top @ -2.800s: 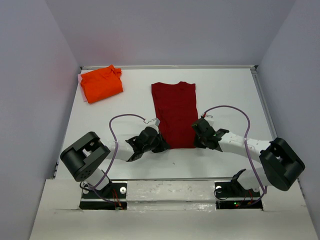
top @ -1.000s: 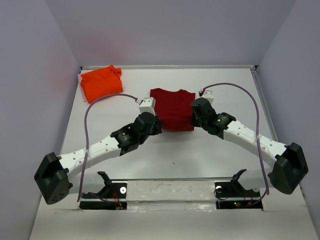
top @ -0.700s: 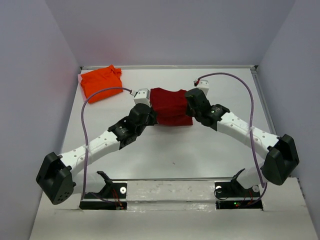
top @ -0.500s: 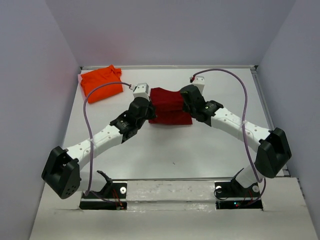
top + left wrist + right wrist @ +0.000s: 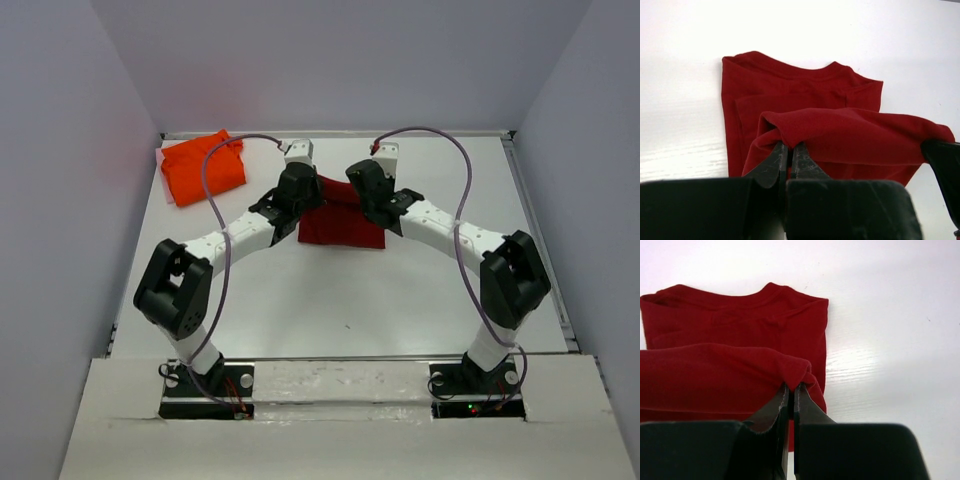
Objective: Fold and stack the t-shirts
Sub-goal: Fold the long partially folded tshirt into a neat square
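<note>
Both arms have carried the near hem of the crimson t-shirt (image 5: 340, 228) up and over its body. The shirt, long and flat moments ago, now lies about half as long, with the lifted hem hanging just short of its own collar. The left gripper (image 5: 788, 148) is clenched on the hem's left corner and the right gripper (image 5: 791, 388) on its right corner. I judge this fold nearly done; laying down and releasing remain. The orange t-shirt (image 5: 200, 166) lies folded, well apart to the crimson t-shirt's left. No brand, label or writing is readable.

Plain dark red t-shirt (image 5: 340, 228), bright orange t-shirt (image 5: 200, 168), white table (image 5: 350, 290)
</note>
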`<state>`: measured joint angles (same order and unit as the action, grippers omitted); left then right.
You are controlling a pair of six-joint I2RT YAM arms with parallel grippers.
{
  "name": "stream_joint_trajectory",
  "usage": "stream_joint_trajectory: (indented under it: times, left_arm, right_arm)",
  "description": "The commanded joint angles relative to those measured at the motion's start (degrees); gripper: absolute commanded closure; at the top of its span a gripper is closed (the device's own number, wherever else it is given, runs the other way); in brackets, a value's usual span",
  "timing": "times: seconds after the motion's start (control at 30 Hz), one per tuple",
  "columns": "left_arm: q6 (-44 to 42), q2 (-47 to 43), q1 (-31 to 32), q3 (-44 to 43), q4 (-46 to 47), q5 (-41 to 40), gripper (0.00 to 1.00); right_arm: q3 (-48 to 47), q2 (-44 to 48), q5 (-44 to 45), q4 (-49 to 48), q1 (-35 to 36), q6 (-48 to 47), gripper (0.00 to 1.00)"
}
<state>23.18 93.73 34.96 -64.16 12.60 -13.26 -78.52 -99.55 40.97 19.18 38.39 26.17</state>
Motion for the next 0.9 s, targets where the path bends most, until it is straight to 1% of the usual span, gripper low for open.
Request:
stream_joint_trajectory:
  times: [0.0,0.3,0.4,0.57,0.73,0.77,0.8,0.83,0.87]
  left_arm:
    - [-2.08,3.46,-1.03,-6.32,4.19,1.04,1.0]
    - [-2.09,11.99,-3.76,-8.26,8.14,4.11,1.0]
    - [-1.74,14.72,-4.72,-9.58,8.23,4.47,1.0]
    - [-2.08,19.02,-5.69,-10.63,10.25,4.56,1.0]
    - [-2.44,21.93,-6.92,-11.86,11.39,4.38,1.0]
    - [-2.52,22.54,-7.1,-12.13,11.31,4.12,0.81]
    - [-2.52,22.55,-7.19,-12.22,11.31,3.94,0.68]
    - [-2.61,22.55,-7.27,-12.13,11.48,3.5,0.59]
    - [-2.53,21.85,-7.19,-11.95,11.57,2.46,0.46]
  right_arm:
    - [-3.57,-2.84,3.59,-4.68,-1.65,-0.69,1.0]
    - [-6.38,-11.98,4.56,-9.33,-3.5,-0.33,1.0]
    - [-8.57,-17.24,3.07,-10.3,-4.11,-0.07,1.0]
    - [-10.86,-20.86,1.83,-11.44,-5.78,1.69,1.0]
    - [-12.88,-23.67,1.66,-12.24,-6.4,0.28,1.0]
    - [-12.89,-23.94,1.22,-13.11,-6.4,-0.33,0.99]
    - [-12.8,-23.85,0.78,-13.38,-6.4,-0.86,0.88]
    - [-12.54,-23.5,0.86,-13.73,-6.4,-0.95,0.77]
    - [-12.01,-23.06,0.26,-15.47,-6.4,-2.34,0.62]
